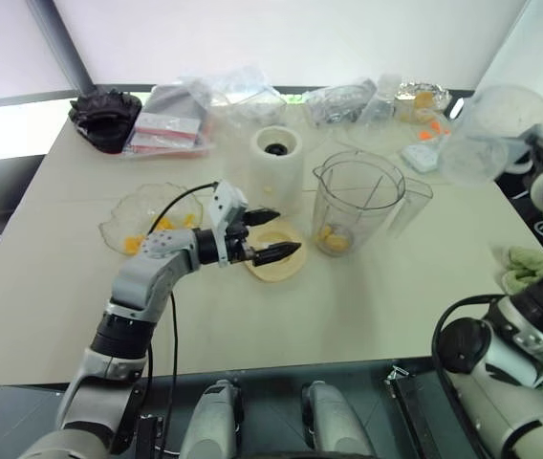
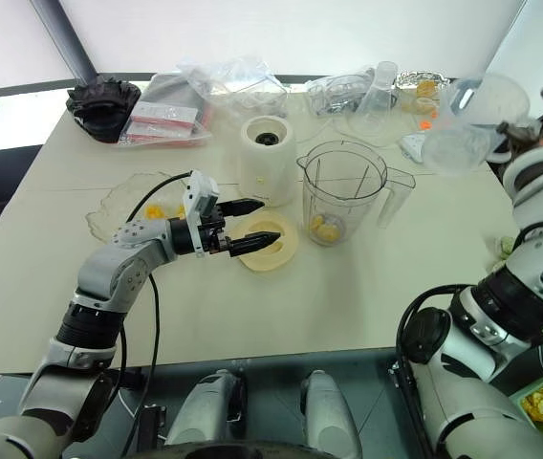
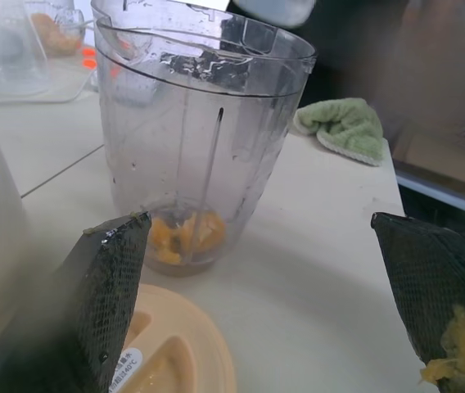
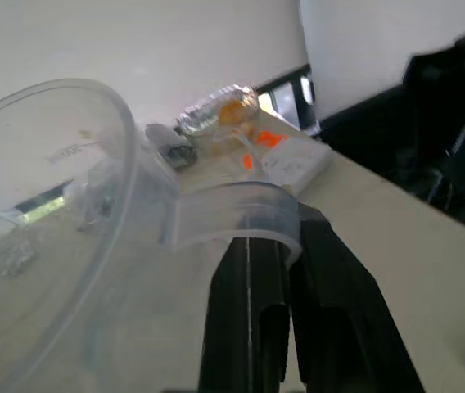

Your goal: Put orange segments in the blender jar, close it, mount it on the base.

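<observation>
Beige table [image 1: 52,277] carries the blender jar [image 1: 356,206], upright, with orange segments [image 1: 333,239] at its bottom; the base [image 1: 278,168] stands just beside it. Left gripper [image 1: 273,235] reaches level toward the jar, above the cream lid [image 1: 286,269], fingers [image 3: 106,303] spread wide and empty (pulp sticks on one). Right gripper [image 4: 286,286], at the table's right edge, pinches the handle of a clear cup [image 4: 69,237]. Writing on the cup cannot be read.

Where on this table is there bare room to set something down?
The near strip of the table, in front of the lid and blender jar, is bare. So is the near left corner, in front of the glass dish. The far edge is crowded with bags and containers behind the base.
</observation>
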